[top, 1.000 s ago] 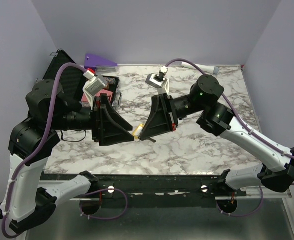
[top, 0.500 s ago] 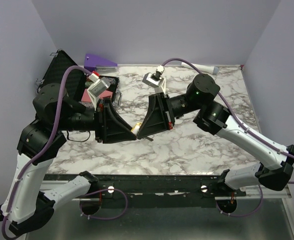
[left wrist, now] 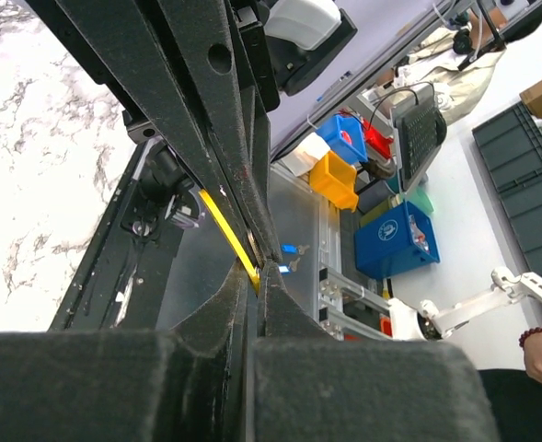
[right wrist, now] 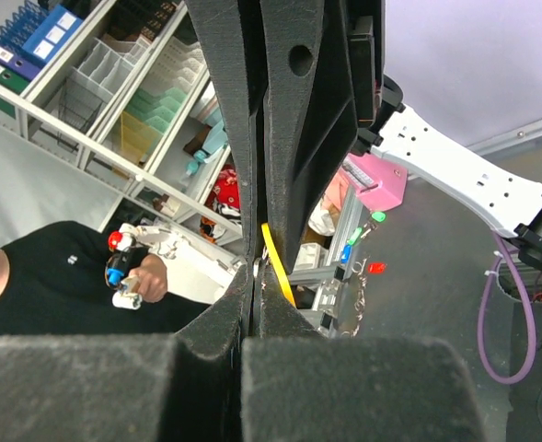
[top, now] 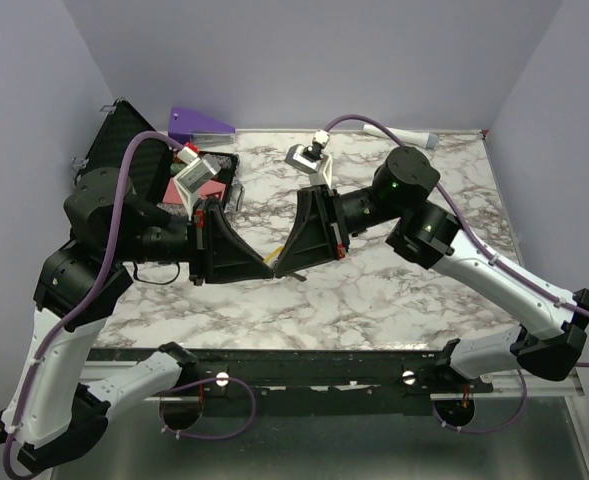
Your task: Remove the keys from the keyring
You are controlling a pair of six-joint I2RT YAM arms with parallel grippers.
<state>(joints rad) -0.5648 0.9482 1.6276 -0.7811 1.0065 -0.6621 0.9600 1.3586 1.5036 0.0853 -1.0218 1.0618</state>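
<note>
Above the middle of the marble table (top: 394,290), my two grippers meet tip to tip. The keys (top: 272,261) are a tiny yellow-orange bit pinched where the tips meet. In the left wrist view, a yellow key (left wrist: 223,221) runs as a flat strip into my left gripper (left wrist: 256,284), which is shut on its end. The right gripper (left wrist: 261,247) faces it from the other side. In the right wrist view, my right gripper (right wrist: 254,277) is shut on a thin metal keyring. The yellow key (right wrist: 278,268) slants past its tip into the left gripper (right wrist: 269,241).
An open black case (top: 124,150) leans at the back left, with a purple wedge (top: 199,122) behind it. A black tray holding a pink item (top: 214,185) sits under the left wrist. A white cylinder with a grey tip (top: 414,137) lies at the back right edge.
My left gripper has closed on the yellow key. Both grippers have shifted slightly toward each other, and their tips have come together.
</note>
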